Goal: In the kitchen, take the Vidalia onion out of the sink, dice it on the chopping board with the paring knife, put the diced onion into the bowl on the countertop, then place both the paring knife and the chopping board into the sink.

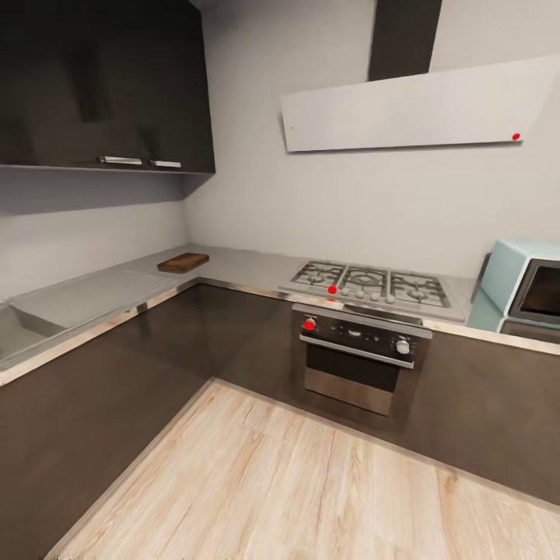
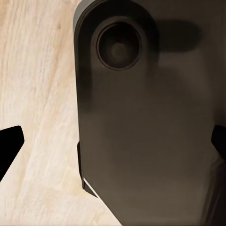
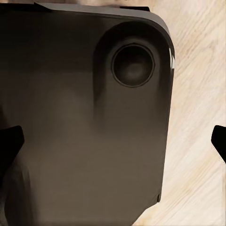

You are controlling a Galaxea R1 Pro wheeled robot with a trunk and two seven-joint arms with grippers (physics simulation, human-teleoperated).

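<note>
sink point(image 1: 17, 334): at 9 o'clock in the head view, cut by the picture's edge; basin interior mostly out of sight, contents cannot be told. chopping board point(image 1: 183, 262): far on the table point(image 1: 233, 268), too small to tell whether anything lies on it. microwave point(image 1: 529, 292): at 3 o'clock, cut off by the edge. left pincer point(image 2: 113, 146): dark fingertips point(image 2: 10, 146) clipped at the frame sides. right pincer point(image 3: 113, 141): fingertips point(image 3: 9, 141) likewise clipped, a dark robot body behind them.
</note>
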